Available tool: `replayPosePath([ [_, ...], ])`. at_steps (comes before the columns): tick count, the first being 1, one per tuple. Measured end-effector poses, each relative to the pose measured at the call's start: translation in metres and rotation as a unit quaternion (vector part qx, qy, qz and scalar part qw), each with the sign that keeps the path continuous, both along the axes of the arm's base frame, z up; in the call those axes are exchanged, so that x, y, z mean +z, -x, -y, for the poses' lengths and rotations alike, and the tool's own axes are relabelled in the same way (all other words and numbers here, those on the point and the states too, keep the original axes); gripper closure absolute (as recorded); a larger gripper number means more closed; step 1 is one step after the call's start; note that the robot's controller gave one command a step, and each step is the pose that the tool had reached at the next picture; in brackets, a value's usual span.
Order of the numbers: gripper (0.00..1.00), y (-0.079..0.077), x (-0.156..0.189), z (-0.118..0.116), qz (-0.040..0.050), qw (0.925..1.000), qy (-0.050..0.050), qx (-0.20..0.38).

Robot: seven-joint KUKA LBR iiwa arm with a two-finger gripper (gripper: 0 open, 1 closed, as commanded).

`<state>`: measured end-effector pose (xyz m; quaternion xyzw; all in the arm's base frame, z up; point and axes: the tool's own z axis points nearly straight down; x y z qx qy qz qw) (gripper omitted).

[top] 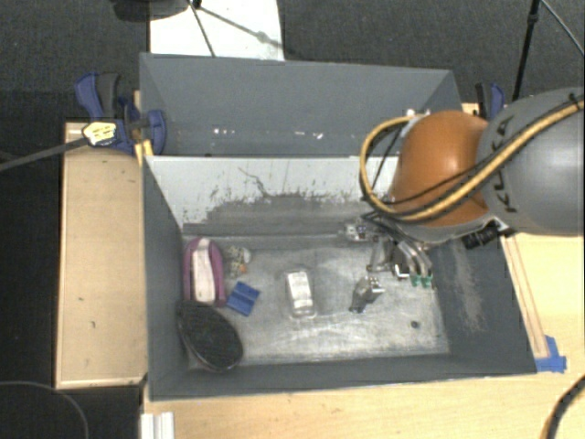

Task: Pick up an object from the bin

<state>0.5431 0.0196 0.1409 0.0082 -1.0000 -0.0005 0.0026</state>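
Hand point(370, 293) low in grey bin point(302, 108) just right of small white block point(299, 294), grip impossible to tell, blue piece point(243, 297) and purple bottle point(205, 271) left of block

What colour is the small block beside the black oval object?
The small block is blue, clearest in the camera view.

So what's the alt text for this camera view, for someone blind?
A robot arm with an orange cover reaches from the right down into a grey metal bin, beside a small whitish box. At the left lie a purple-and-white bottle, a blue block and a black oval object.
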Motion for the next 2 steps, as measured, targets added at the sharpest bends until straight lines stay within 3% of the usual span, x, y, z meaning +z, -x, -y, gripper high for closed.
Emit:
replayPosePath([
  [1,0.0,-0.008,-0.071,-0.054,0.0021,0.9988,-0.001,-0.049],
  [2,0.0,-0.013,-0.07,-0.118,0.0055,0.9999,-0.002,-0.01],
])
